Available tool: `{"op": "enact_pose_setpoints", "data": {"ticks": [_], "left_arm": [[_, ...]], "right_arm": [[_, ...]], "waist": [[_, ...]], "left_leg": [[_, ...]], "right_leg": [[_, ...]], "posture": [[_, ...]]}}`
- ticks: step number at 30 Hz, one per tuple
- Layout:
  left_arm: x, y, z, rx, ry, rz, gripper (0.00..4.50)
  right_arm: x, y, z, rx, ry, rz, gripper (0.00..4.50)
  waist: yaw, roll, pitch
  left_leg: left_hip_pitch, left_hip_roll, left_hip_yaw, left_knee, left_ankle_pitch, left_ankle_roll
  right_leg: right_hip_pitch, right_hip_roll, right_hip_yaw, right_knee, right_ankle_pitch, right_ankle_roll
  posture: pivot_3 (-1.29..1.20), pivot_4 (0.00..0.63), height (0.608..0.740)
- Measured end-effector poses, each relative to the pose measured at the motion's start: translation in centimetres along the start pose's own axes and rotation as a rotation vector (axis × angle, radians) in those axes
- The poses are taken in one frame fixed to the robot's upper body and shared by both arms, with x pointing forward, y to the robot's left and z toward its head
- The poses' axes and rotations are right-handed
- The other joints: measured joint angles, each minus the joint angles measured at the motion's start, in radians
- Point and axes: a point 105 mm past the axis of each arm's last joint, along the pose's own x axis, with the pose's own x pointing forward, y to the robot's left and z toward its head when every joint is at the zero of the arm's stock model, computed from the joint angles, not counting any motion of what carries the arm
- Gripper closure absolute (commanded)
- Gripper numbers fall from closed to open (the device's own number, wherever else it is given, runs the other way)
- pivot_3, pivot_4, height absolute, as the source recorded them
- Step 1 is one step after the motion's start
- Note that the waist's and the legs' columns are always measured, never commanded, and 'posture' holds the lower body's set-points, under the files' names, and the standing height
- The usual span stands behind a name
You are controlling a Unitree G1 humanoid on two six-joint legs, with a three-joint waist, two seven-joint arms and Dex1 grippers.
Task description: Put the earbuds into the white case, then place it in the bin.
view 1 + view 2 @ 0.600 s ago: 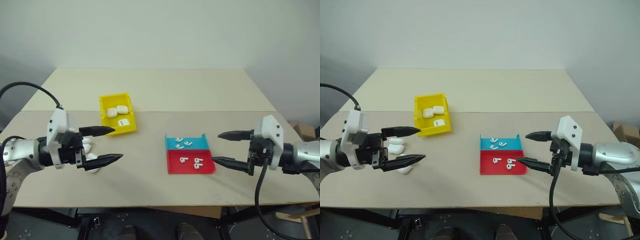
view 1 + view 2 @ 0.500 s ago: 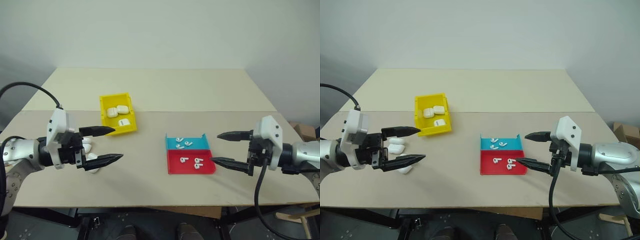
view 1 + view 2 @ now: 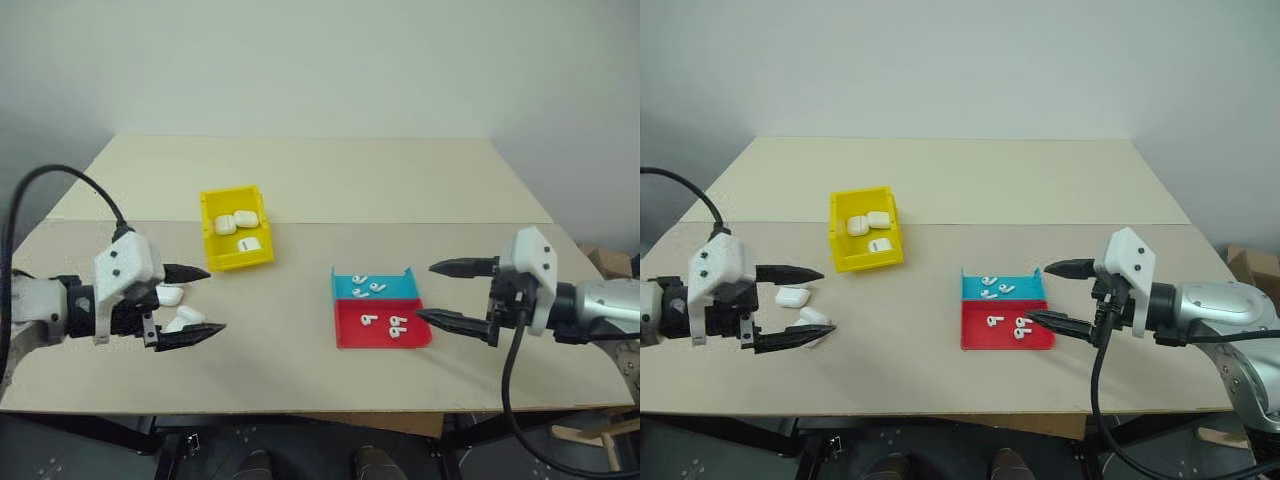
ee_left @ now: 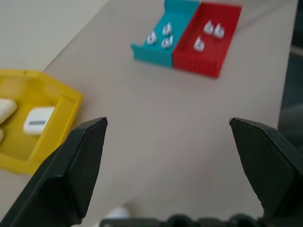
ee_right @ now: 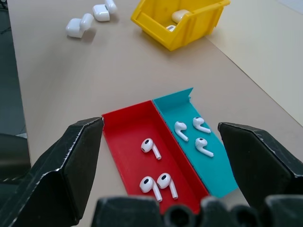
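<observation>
At centre-left of the matte beige table (image 3: 320, 190), the glossy rectangular yellow bin (image 3: 212, 222) holds rounded white cases (image 3: 240, 220), its long axis running up-frame, while both the left gripper (image 3: 195, 301) and right gripper (image 3: 440, 292) gape empty.

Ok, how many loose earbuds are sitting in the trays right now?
6: three in the blue tray at, and three in the red tray at. None look hidden.

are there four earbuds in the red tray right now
No, the right wrist view shows three earbuds lying in the red tray, and another three in the blue tray beside it.
</observation>
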Motion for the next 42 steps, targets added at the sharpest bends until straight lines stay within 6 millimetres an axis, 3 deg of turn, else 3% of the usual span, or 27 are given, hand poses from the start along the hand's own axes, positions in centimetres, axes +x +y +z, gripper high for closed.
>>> {"op": "enact_pose_setpoints", "data": {"ticks": [4,9,13,17,21,23,31,42], "left_arm": [[-0.2,0.9,-1.4,-0.100,0.284,0.046,0.00],[0.9,1.6,-1.0,-0.210,0.337,0.077,0.00],[1.4,1.8,-2.4,-0.124,0.550,0.109,0.00],[2.3,3.5,-1.6,-0.255,0.593,0.186,0.00],[2.0,4.5,-4.0,-0.392,0.718,0.242,0.00],[2.2,4.3,-4.7,-0.418,0.751,0.227,0.00],[3.1,4.4,-7.6,-0.545,0.856,0.240,0.00],[5.1,4.4,-8.8,-0.627,0.881,0.254,0.00]], "right_arm": [[0.2,0.1,0.3,0.003,0.000,-0.006,0.03],[0.1,0.2,0.0,0.017,0.014,-0.031,0.03],[0.2,0.6,-0.2,0.021,0.016,-0.049,0.03],[0.2,0.9,-0.4,0.031,0.021,-0.049,0.03],[0.1,1.2,-0.3,0.047,0.019,-0.035,0.03],[0.1,1.2,-0.3,0.049,0.027,-0.028,0.03],[-0.1,1.1,0.0,0.031,0.036,-0.021,0.03],[-0.2,1.1,0.1,0.029,0.037,-0.014,0.03]], "waist": [[0.001,0.000,0.000],[0.002,0.000,0.000],[-0.003,-0.001,0.000],[0.009,-0.001,0.000],[-0.001,-0.001,0.000],[-0.001,-0.001,0.000],[0.005,-0.001,0.000],[0.007,-0.001,0.000]], "left_leg": [[-0.001,0.000,-0.001,0.000,0.000,0.000],[-0.002,-0.001,-0.002,0.000,0.000,0.000],[-0.002,-0.002,-0.002,0.000,0.000,0.001],[-0.002,-0.002,-0.005,0.003,0.000,0.001],[-0.003,-0.002,-0.005,0.003,-0.001,0.001],[-0.003,-0.002,-0.005,0.003,-0.001,0.002],[-0.003,-0.003,-0.006,0.004,-0.001,0.002],[-0.003,-0.003,-0.006,0.004,-0.001,0.002]], "right_leg": [[0.000,0.000,0.000,0.000,-0.004,0.006],[-0.001,0.000,-0.001,0.001,-0.003,0.005],[-0.001,0.000,-0.001,0.001,-0.002,0.003],[0.000,0.001,-0.002,0.002,-0.005,0.008],[0.000,0.001,-0.001,0.002,-0.005,0.008],[-0.001,0.001,-0.001,0.002,-0.001,0.002],[0.000,0.000,-0.002,0.003,-0.001,0.002],[0.001,0.000,-0.002,0.003,-0.001,0.002]], "posture": [[0.00,0.150,0.740],[0.00,0.150,0.740],[0.00,0.150,0.740],[0.00,0.150,0.740],[0.00,0.150,0.740],[0.00,0.150,0.740],[0.00,0.150,0.740],[0.00,0.150,0.740]]}}
